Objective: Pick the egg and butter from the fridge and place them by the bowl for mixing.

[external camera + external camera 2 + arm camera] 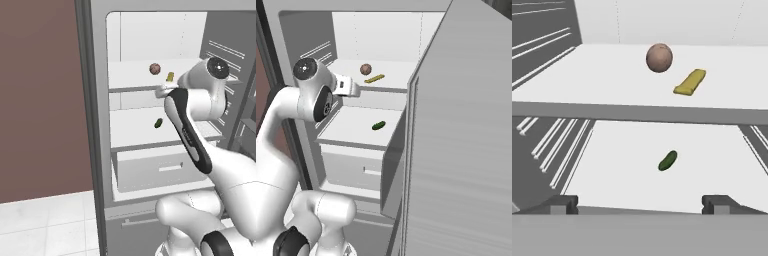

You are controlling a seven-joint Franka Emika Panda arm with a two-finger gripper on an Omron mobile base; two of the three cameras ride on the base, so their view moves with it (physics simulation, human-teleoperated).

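The fridge (pixel 98 125) stands open. On its upper shelf lie the speckled brownish egg (pixel 155 68) (pixel 365 69) (pixel 659 57) and, just right of it, the thin yellow butter (pixel 170 76) (pixel 374 78) (pixel 690 82) stick. My gripper (pixel 641 204) hangs open and empty in front of the upper shelf's front edge, short of both items, and also shows in the base views (pixel 160 91) (pixel 355 89). In the hand view its two dark fingertips (pixel 564 202) stand far apart. The bowl is out of view.
A small dark green oblong item (pixel 159 122) (pixel 378 125) (pixel 668 160) lies on the lower shelf. A white drawer (pixel 150 172) (pixel 351 167) sits below it. The open grey door (pixel 466 140) with ribbed racks (pixel 225 50) stands to the right.
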